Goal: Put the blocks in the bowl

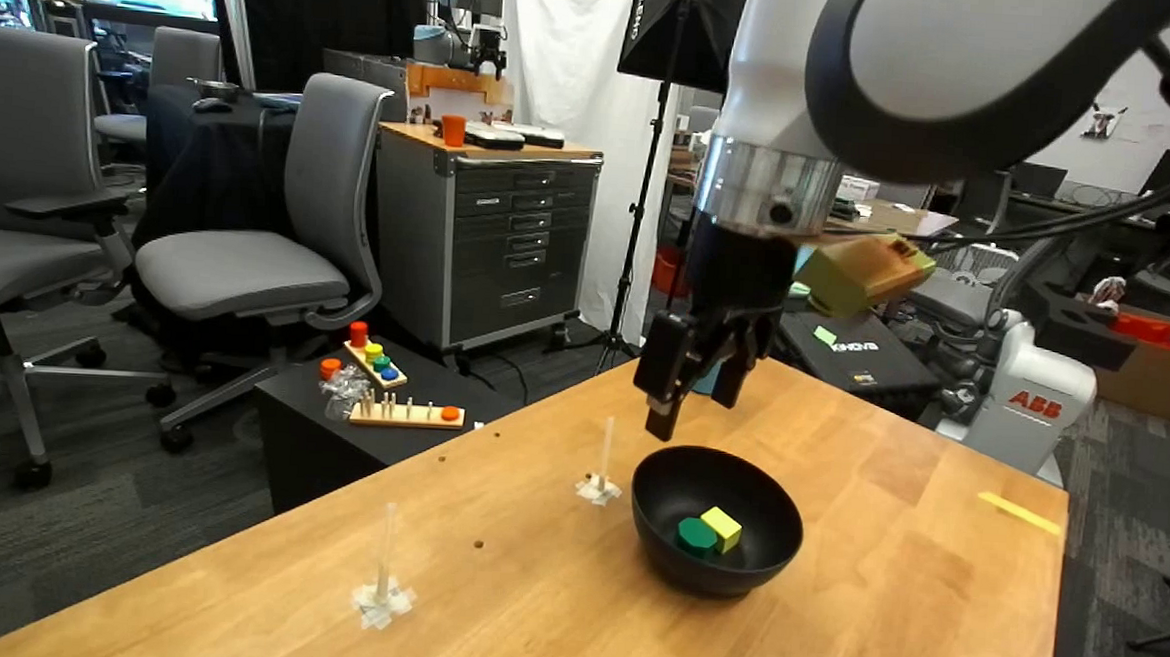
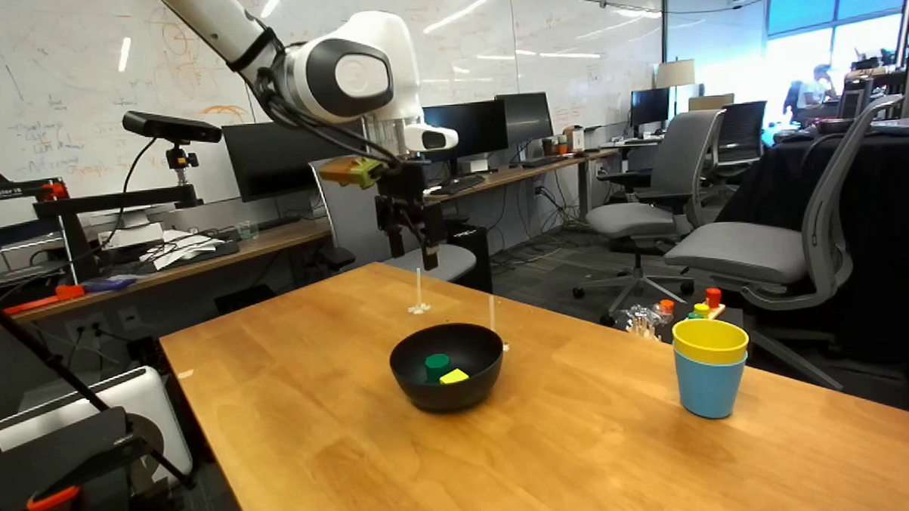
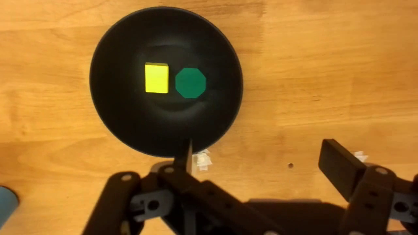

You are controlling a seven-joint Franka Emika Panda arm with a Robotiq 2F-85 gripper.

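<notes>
Arm point(image 2: 361, 75) was white, dark grey joint trim point(image 1: 890, 149). Wrist collar point(image 1: 765, 183) was silver; boxy yellow-green/orange piece point(image 1: 868, 273) sat at its 4 o'clock in an exterior view, black cables point(image 1: 1061, 228) around 3. Gripper point(image 3: 259, 151) was black, with pale round screw heads point(image 3: 126, 177) and silver-grey brackets point(image 3: 165, 199), dark hole point(image 3: 152, 205) in each.

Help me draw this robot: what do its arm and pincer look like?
The arm is white, with a dark band around a pale disc, a silvery collar, black cables and a yellowish-green and orange box. The pincer is black, with two blocky, jointed fingers.
</notes>
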